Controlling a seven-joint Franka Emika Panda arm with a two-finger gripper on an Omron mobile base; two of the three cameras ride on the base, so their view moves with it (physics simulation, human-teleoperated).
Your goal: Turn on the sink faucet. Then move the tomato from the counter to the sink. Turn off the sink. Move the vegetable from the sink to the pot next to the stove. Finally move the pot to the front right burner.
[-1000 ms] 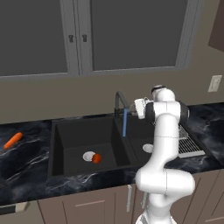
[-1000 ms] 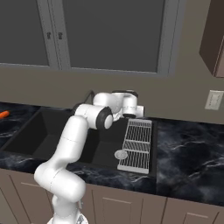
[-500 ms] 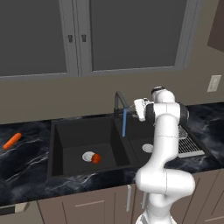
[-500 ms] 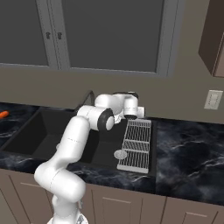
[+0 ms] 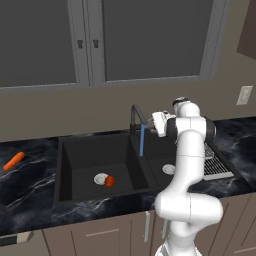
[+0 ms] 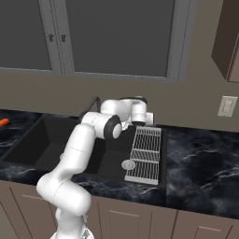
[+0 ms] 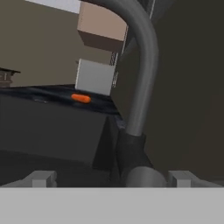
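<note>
Since a second ago almost nothing has shifted: the arm holds the same reach toward the back of the sink point(image 5: 67, 170), and the tomato point(image 5: 110, 181) lies where it did, in the left basin touching the round silver drain point(image 5: 101, 178). The gripper point(image 5: 156, 123) hovers just beside the sink faucet point(image 5: 136, 116), at the base of its tall gooseneck; in the hand view the dark spout point(image 7: 144, 65) rises close ahead, with the two fingertips point(image 7: 43, 179) spread wide, one to each side of the faucet base and not touching it. A thin blue stream of water point(image 5: 142, 140) falls from the spout tip into the sink. The carrot point(image 5: 13, 161) rests on the black marble counter point(image 5: 30, 185) well to the left of the sink. A metal drying rack point(image 6: 147, 154) lies over the right basin's far side, near the second drain point(image 6: 128, 164).
</note>
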